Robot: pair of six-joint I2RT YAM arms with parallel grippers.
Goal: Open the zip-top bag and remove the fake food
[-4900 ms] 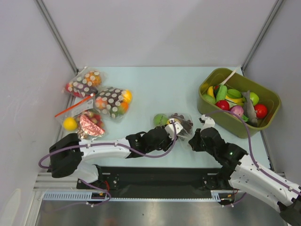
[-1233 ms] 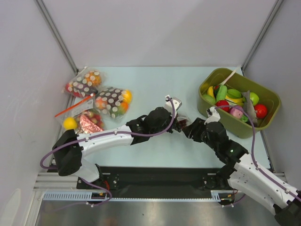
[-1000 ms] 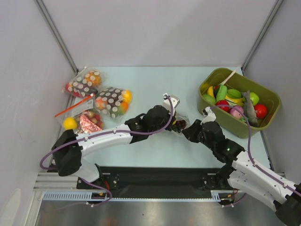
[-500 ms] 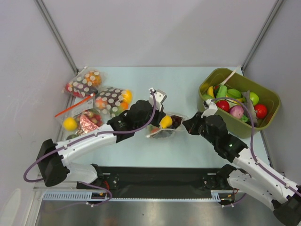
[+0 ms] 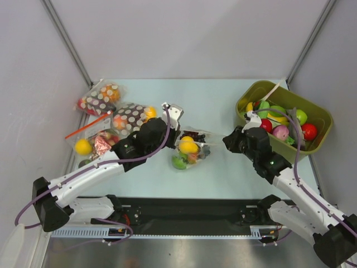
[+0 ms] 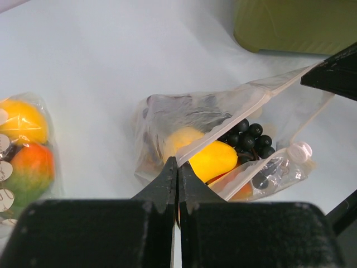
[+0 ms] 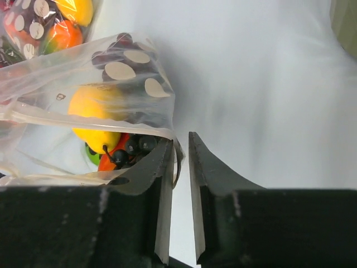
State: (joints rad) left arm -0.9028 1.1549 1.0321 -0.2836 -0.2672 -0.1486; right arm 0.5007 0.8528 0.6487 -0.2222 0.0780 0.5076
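Observation:
The clear zip-top bag (image 5: 191,148) hangs between the two grippers with its mouth open. The fake food is inside: a yellow pear (image 6: 215,159), a dark grape bunch (image 6: 249,138), a green piece (image 5: 178,162) and an orange-red piece (image 7: 110,159). My left gripper (image 5: 177,137) (image 6: 177,163) is shut on the bag's near rim. My right gripper (image 5: 227,140) (image 7: 181,139) is at the bag's right corner. Its jaws stand a narrow gap apart, and the bag's rim curls against the inside of the left finger (image 7: 162,167) without being pinched.
An olive bin (image 5: 277,149) (image 6: 295,25) full of toy food stands at the right. Dark white-dotted bags (image 5: 132,120) (image 5: 100,97) (image 7: 39,17) and a bag with a red zip strip (image 5: 95,142) lie at the left, close behind my left arm.
My left gripper has pulled the bag to the left, away from the bin. The right gripper has risen slightly, and the bag's mouth has spread wider.

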